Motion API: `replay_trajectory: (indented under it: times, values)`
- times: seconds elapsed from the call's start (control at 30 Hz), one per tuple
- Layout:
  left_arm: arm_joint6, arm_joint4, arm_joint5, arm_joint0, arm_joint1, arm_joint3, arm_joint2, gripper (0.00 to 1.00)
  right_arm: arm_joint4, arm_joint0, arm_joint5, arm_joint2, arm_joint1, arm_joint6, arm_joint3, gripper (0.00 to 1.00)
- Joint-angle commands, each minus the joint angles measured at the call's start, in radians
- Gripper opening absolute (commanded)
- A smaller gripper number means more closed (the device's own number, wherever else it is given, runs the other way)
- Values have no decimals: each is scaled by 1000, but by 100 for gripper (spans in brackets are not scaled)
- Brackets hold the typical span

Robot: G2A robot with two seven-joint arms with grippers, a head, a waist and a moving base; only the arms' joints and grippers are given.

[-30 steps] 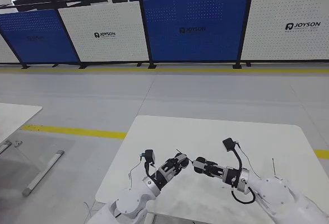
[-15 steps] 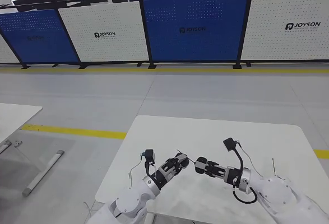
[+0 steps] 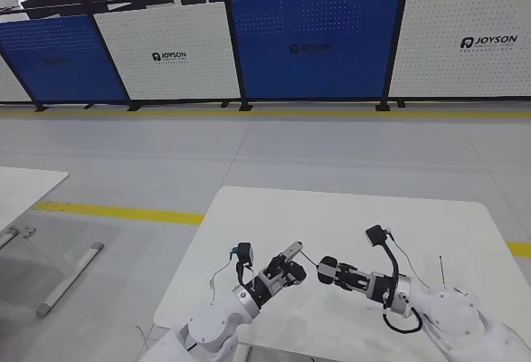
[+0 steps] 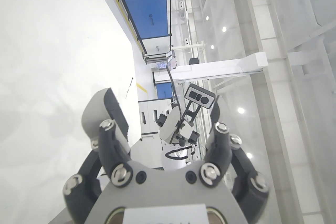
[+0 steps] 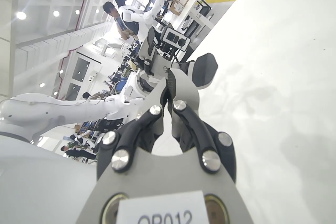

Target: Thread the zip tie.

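Plainly, left claw [image 4: 162, 101] gapes wide (grey, rounded, black-padded); right claw [image 5: 168, 75] pinches the thin black zip tie [image 3: 308, 260].

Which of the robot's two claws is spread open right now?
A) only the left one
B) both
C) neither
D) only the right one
A: the left grey-fingered claw has its two fingers standing wide apart, while the right grey-fingered claw has its fingers pressed together on a thin black zip tie.
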Motion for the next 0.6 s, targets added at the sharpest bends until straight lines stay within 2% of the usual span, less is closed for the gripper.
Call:
replay_trajectory:
  times: [0.0,0.1,0.43,0.57]
  values:
    - [-46,-17,10,-5,2,5,-9,100,11,4,0,0,-2,42,0,0]
    - [-74,-12,-1,-10,5,8,-25,100,24,15,3,6,-5,69,16,0]
    - [-74,-10,-3,-10,4,7,-23,100,22,16,5,8,-5,67,17,0]
    - [-94,-24,-39,-9,1,14,-11,100,22,16,5,8,-5,67,17,0]
